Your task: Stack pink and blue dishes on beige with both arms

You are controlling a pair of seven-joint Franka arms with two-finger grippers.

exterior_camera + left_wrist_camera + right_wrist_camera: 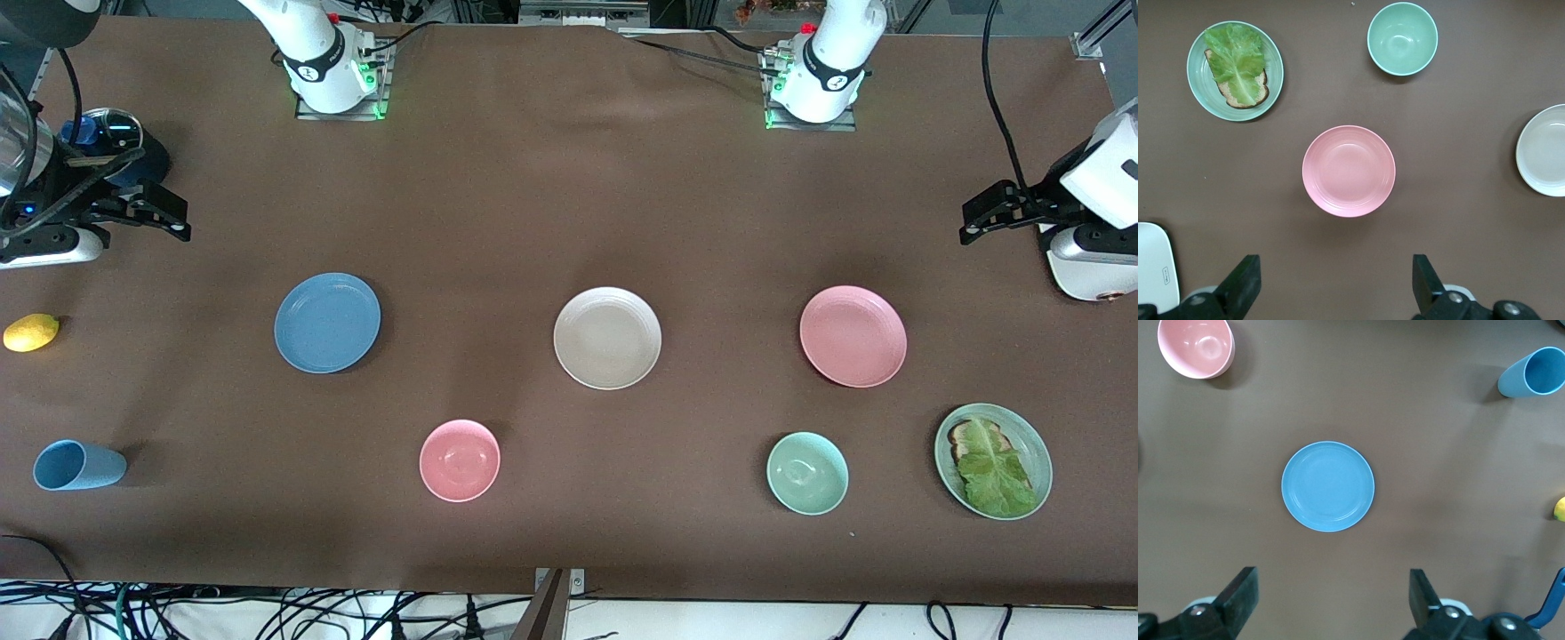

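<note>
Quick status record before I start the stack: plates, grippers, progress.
blue plate: bare table, toward right arm's end
beige plate: mid-table, nothing on it
pink plate: bare table, toward left arm's end
left gripper: open, empty, above pink plate
right gripper: open, empty, above blue plate
stacked: none yet

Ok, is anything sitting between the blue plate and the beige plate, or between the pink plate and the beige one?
Nothing visible. Bare tabletop lies between the blue plate and the beige plate, and between the pink plate and the beige one. The pink bowl and green bowl sit nearer the front camera, off both paths.
</note>
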